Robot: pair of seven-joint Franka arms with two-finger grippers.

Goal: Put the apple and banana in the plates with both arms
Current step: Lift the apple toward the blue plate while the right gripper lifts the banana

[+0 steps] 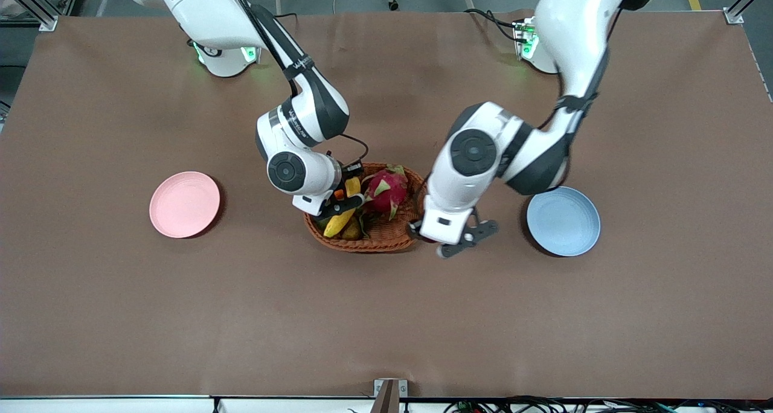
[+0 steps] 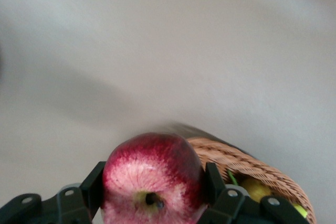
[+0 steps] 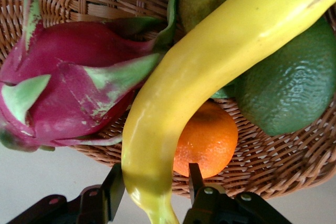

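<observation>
the left gripper [image 2: 152,200] has the apple [image 2: 152,177] clamped between its fingers [image 2: 212,182], just over the wicker basket's [image 1: 386,235] rim, set for the blue plate [image 1: 564,223]. the right gripper [image 3: 152,195] is still part open around the banana [image 3: 210,82] near its end, over the basket, the pink plate [image 1: 184,204] waiting.

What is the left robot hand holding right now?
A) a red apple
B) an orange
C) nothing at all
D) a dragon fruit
A: in the left wrist view the left gripper has its jaws shut on the red apple, just beside the wicker basket; the right gripper is the one still part open around the banana.
</observation>
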